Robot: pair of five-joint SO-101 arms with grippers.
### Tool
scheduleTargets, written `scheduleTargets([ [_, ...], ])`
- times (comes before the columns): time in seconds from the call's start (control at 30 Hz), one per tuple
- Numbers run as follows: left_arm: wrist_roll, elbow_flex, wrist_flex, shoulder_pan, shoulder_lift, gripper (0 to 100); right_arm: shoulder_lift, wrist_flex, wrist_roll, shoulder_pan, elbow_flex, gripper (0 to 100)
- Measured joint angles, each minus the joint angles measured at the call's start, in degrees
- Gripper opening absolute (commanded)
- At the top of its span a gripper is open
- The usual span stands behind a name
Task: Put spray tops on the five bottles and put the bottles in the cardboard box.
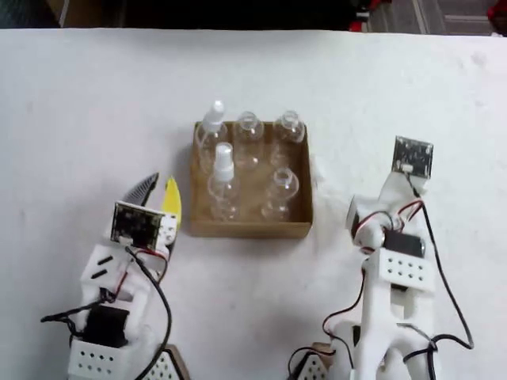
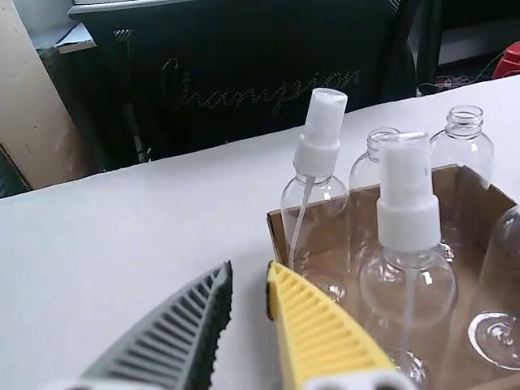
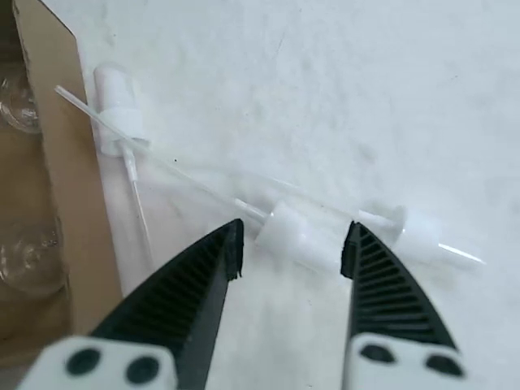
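Count: we see five bottles (image 1: 281, 186) in the cardboard box (image 1: 249, 229); two wear spray tops (image 2: 321, 122), three stand open.
Axis: all bottles upright, necks up.
Loose: we count three loose spray tops (image 3: 118, 110) lying flat on the table (image 1: 95, 95) beside the box.
Left: left pincer (image 2: 248, 276) slightly parted, empty, near the box.
Right: right pincer (image 3: 294, 236) spread wide, empty, over the middle loose top.

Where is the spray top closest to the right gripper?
Right wrist view: the spray top lies on the table, framed by the open right gripper, right of the cardboard box.
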Motion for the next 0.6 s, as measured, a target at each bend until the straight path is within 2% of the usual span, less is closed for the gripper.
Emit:
scheduleTargets([
  [0.33,0.0,0.0,0.0,0.0,0.0,7,0.0,8.9,0.0,0.0,-9.5,18.3],
  [0.6,0.0,0.0,0.0,0.0,0.0,7,0.0,24.4,0.0,0.0,-20.9,18.3],
])
